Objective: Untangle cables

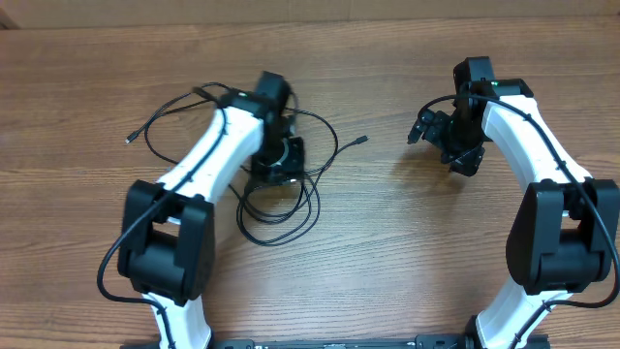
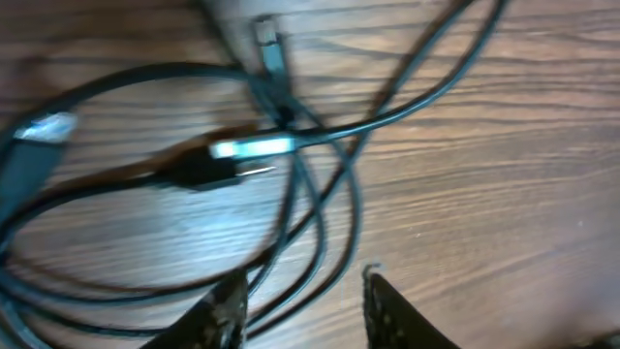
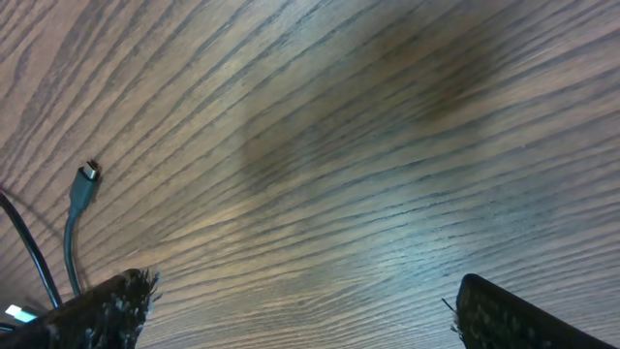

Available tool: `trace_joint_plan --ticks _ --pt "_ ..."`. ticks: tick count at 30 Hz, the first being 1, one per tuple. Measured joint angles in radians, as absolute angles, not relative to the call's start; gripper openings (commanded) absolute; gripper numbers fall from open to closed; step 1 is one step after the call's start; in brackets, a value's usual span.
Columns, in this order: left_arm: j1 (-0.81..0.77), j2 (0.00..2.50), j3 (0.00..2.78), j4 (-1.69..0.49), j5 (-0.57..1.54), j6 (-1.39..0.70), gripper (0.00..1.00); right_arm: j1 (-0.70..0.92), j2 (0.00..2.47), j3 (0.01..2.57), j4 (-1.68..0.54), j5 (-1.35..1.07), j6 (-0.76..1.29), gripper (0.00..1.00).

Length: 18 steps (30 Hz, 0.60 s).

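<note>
— Left of centre in the overhead view, what was there to work on?
— The cables (image 1: pixel 281 208): several thin black cords looped over one another in a loose heap. One strand ran out to a plug end (image 1: pixel 361 142) toward mid-frame, and another ran toward the upper left. The left gripper (image 2: pixel 305 310) hung right over the knot, partly open. Strands crossed beside the finger (image 2: pixel 225 315) at the lower left of its wrist view, yet I saw nothing pinched.
— And the other side?
— The right gripper (image 3: pixel 305 310) was spread wide and empty over bare wood. That plug end lay at the left edge of its view, well apart from its fingers.
— Which step, then?
— Early sorting, I judged. The heap was knotted, with no cord laid out alone. The next move called for closing on a single strand, not a bundle, and drawing it sideways while the other gripper pinned the rest.
— The surface?
— A brown wood-grain table (image 1: pixel 407 262), flat and matt. Of the room nothing showed but a paler strip (image 1: pixel 291 8) along the top edge.
</note>
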State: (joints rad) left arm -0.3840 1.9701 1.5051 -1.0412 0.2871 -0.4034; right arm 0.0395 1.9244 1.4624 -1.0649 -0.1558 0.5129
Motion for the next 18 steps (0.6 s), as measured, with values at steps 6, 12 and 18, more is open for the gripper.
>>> trace_joint_plan --ticks 6,12,18 --pt "-0.516 1.97 1.505 -1.001 0.167 -0.551 0.51 0.04 1.924 1.462 -1.065 -0.156 0.513 1.0" --pt "-0.634 1.97 1.505 -0.941 0.043 -0.643 0.45 0.04 1.924 1.462 -1.065 -0.155 0.513 1.0" --pt "-0.719 1.97 1.505 -0.93 -0.061 -0.706 0.11 0.04 1.924 1.462 -1.065 -0.155 0.513 1.0"
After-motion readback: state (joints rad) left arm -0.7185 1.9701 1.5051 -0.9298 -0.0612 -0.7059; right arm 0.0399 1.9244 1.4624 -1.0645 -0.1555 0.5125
